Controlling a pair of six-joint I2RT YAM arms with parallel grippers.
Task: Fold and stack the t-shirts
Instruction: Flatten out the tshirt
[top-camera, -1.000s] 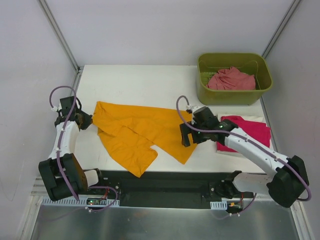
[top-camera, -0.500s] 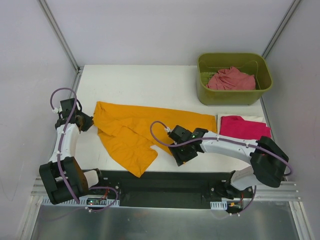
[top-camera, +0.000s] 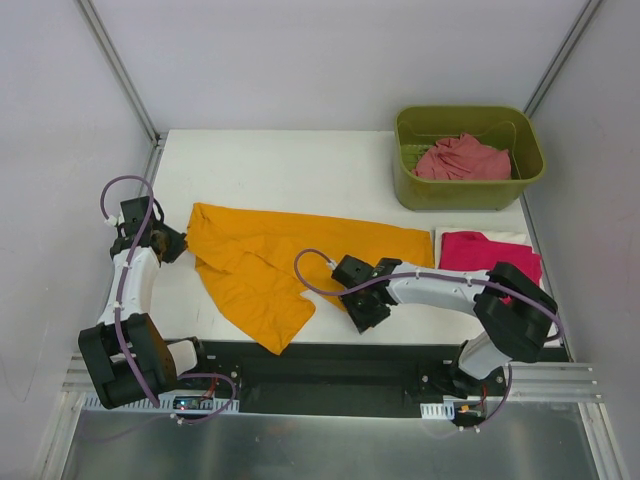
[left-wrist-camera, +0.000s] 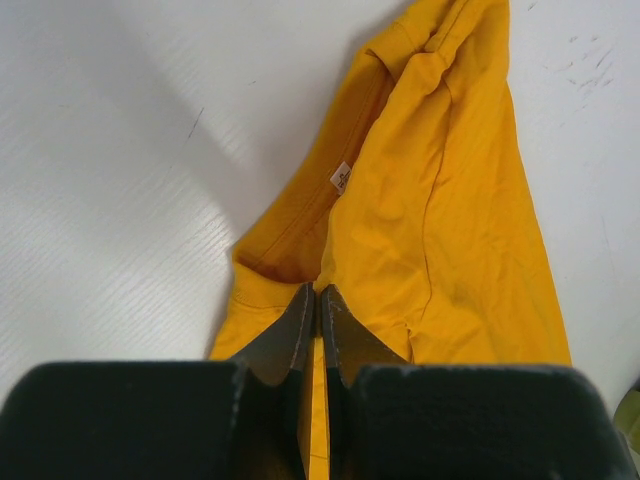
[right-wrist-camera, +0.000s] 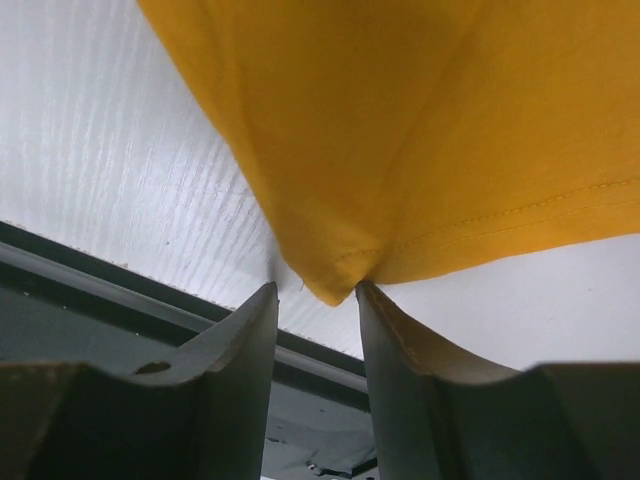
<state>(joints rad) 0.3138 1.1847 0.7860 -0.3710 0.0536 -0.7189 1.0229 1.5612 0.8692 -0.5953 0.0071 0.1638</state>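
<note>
**Two tools at opposite ends of an orange shirt**

We see the orange-yellow shirt (top-camera: 290, 260) spread but rumpled on the white, finely ribbed worktop (top-camera: 280, 170). It is soft matte knit, with one flap trailing toward 7 o'clock. At the shirt's 9 o'clock edge the left tool (left-wrist-camera: 316, 295) is clamped on the cloth just below the neckline. A sliver of orange shows between its dark, wedge-shaped fingers, and a small white label (left-wrist-camera: 341, 178) sits inside the neck band.

At the shirt's 5 o'clock corner the right tool (right-wrist-camera: 315, 290) stands with its jaws apart. The pointed tip of the stitched hem lies between the fingers, not pinched.

At 3 o'clock on the worktop the magenta shirt (top-camera: 490, 255) lies folded into a flat rectangle. It rests on a pale layer (top-camera: 480, 233) that we cannot identify, and the right arm covers its near edge.

At 1 o'clock the olive-green plastic bin (top-camera: 460, 195), glossy and round-cornered, holds the salmon-pink shirt (top-camera: 462, 158) in a crumpled heap. The bin's near wall hides the lower part of the heap.
</note>
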